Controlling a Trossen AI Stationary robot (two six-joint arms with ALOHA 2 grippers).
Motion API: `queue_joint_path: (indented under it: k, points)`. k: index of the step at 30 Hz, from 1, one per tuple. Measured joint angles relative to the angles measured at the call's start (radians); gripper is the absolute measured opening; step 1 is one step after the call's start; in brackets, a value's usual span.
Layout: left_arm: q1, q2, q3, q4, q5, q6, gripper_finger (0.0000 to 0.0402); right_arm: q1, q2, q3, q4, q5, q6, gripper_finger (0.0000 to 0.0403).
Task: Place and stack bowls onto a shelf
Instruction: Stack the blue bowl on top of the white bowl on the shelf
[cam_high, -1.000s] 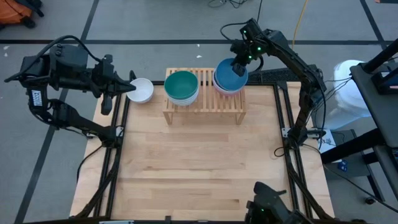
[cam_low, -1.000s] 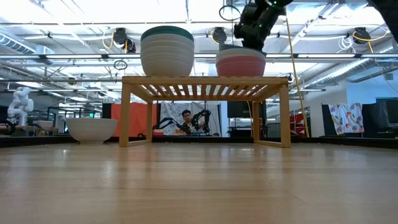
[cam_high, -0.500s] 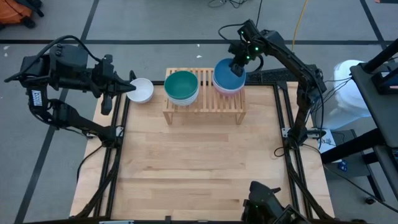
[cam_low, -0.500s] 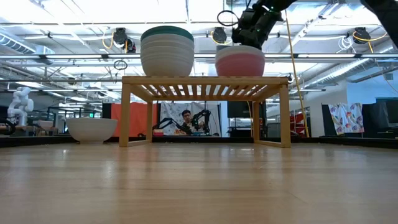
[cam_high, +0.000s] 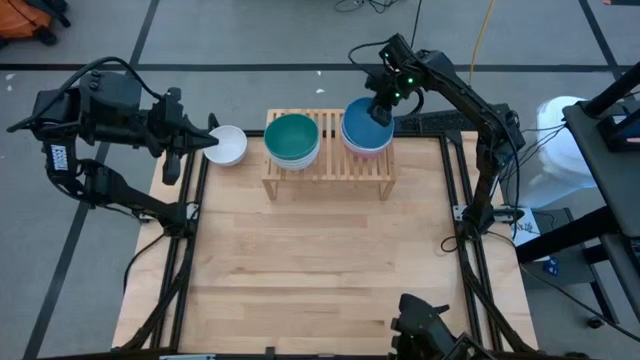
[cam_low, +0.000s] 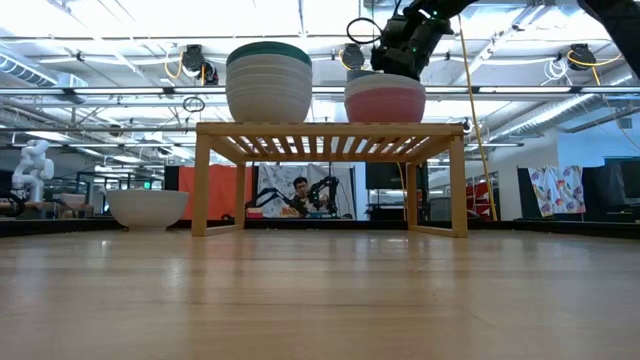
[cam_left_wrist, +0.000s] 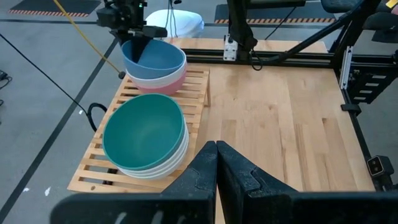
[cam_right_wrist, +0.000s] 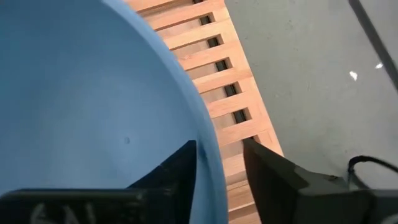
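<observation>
On the wooden shelf (cam_high: 330, 168) a blue bowl (cam_high: 362, 126) sits nested in a pink bowl (cam_low: 385, 100) at the right. At the left a teal bowl (cam_high: 292, 136) tops a stack of white bowls (cam_low: 268, 92). My right gripper (cam_right_wrist: 217, 152) is open at the blue bowl's far rim, one finger inside and one outside. A lone white bowl (cam_high: 229, 146) rests on the table's far left corner. My left gripper (cam_left_wrist: 216, 155) hovers shut beside it. My right gripper straddles the blue bowl's far rim (cam_right_wrist: 210, 140), coming slanting down from the far side. The outer finger (cam_right_wrist: 267, 165) stands clear of the wall, with shelf slats showing in the gap. The inner finger (cam_right_wrist: 180, 163) lies close to the inside wall; whether it touches I cannot tell.
The shelf stands along the table's far edge, with a bare stretch of slats (cam_left_wrist: 199, 87) between and in front of the two stacks. The wide wooden tabletop (cam_high: 320, 260) spreads toward the near edge. Black frame rails (cam_high: 462, 210) run along both sides.
My right gripper has opened slightly, and the blue bowl still sits in the pink bowl.
</observation>
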Motion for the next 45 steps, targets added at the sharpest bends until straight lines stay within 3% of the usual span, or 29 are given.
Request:
queue_joint_path:
  k: [8,18,23,30,45]
  points:
    - [0.000,0.000,0.000,0.000,0.000,0.000,0.0006,0.016,-0.062,0.000,0.015,0.080,-0.065,0.0164]
    - [0.000,0.000,0.000,0.000,0.000,0.000,0.0006,0.026,-0.170,0.000,0.170,0.078,-0.081,0.0158]
    - [0.000,0.000,0.000,0.000,0.000,0.000,0.0006,0.026,-0.170,0.000,0.228,0.079,-0.093,0.0128]
    - [0.000,0.000,0.000,0.000,0.000,-0.002,0.0006,0.026,-0.170,0.000,0.235,0.077,-0.154,0.0012]
    - [0.000,0.000,0.000,0.000,0.000,-0.004,0.0006,0.046,-0.170,-0.176,0.398,0.076,-0.162,0.0000]
